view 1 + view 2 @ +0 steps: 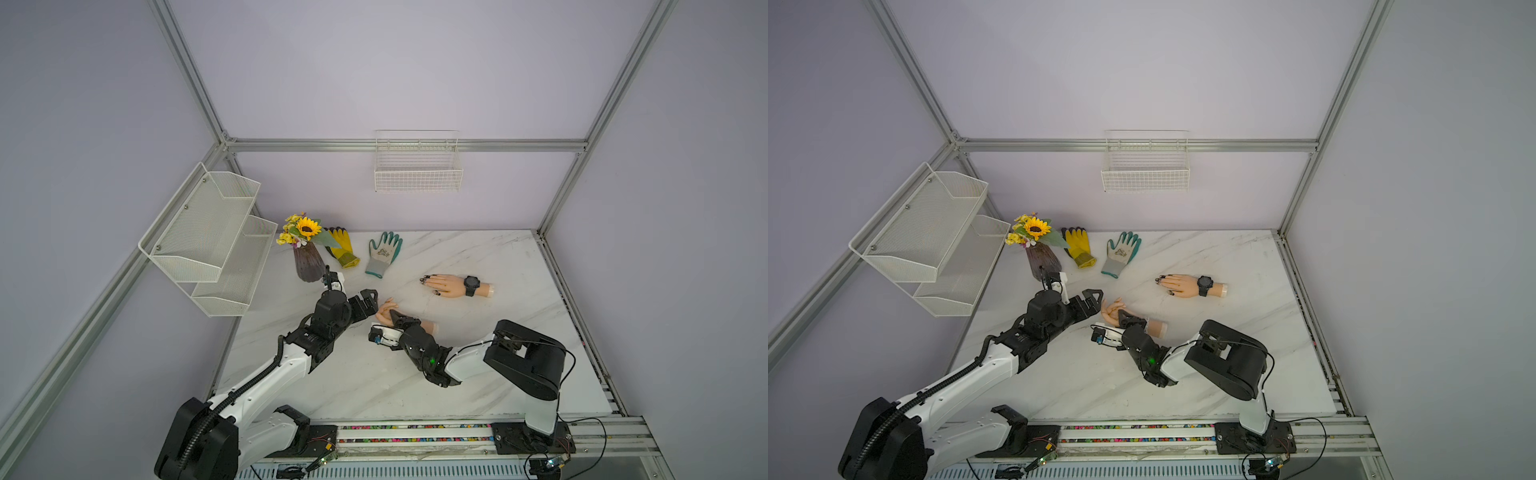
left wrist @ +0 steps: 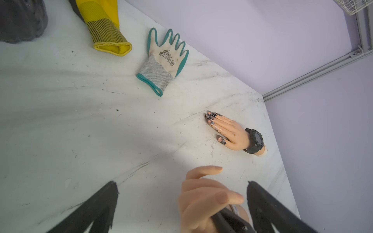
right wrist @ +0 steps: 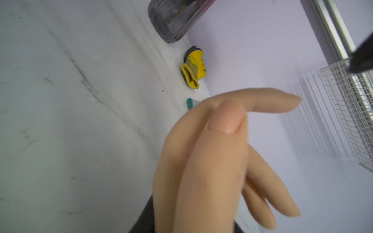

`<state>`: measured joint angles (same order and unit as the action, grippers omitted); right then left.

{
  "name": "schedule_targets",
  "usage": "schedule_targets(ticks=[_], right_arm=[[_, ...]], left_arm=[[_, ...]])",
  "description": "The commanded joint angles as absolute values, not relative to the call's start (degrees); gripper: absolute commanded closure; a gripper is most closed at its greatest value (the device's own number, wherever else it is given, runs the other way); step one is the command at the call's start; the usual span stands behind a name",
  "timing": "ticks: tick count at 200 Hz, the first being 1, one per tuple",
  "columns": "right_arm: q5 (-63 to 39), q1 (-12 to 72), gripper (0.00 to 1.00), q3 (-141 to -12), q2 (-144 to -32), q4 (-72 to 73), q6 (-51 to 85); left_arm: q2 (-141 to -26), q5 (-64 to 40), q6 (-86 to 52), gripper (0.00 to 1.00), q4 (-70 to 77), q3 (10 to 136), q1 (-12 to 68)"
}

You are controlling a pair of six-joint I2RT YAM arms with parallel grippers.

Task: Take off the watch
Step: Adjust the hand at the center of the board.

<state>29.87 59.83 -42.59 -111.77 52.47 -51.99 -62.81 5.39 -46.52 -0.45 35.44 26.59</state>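
Marble surface (image 1: 498,353): two gloves (image 1: 343,249) (image 1: 384,253), one vase (image 1: 308,264), two dummy hands (image 1: 446,284) (image 1: 384,313), one watch (image 1: 471,284); left fingers (image 2: 101,205) apart, right fingers (image 1: 399,319) clamp bare hand.

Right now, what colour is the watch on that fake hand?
The watch is all black, clearest in the left wrist view.

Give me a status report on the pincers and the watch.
Left pincer open, beside fingers of bare mannequin hand. Right pincer shut on its palm. Watch strapped on other mannequin hand, untouched, nothing covering it.
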Motion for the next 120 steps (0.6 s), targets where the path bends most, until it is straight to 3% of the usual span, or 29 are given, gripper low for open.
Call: schedule_targets(ticks=[1,22,60,120], right_arm=[[30.41,61.82,0.68,-44.65,-111.41,58.46,-48.05],[26.91,62.56,0.54,-44.30,-109.95,54.18,-43.63],[19.75,63.64,0.06,-41.11,-104.09,49.67,-38.91],[8.52,64.80,0.02,-38.98,-86.97,47.30,-25.95]], left_arm=[[-61.46,9.21,-47.08,0.00,-3.55,35.57,25.79],[-62.26,8.55,-45.99,0.00,-4.20,35.86,25.66],[-63.62,8.86,-44.39,0.00,-4.34,36.55,25.63],[-63.57,7.48,-39.27,0.00,-5.90,38.87,25.58]])
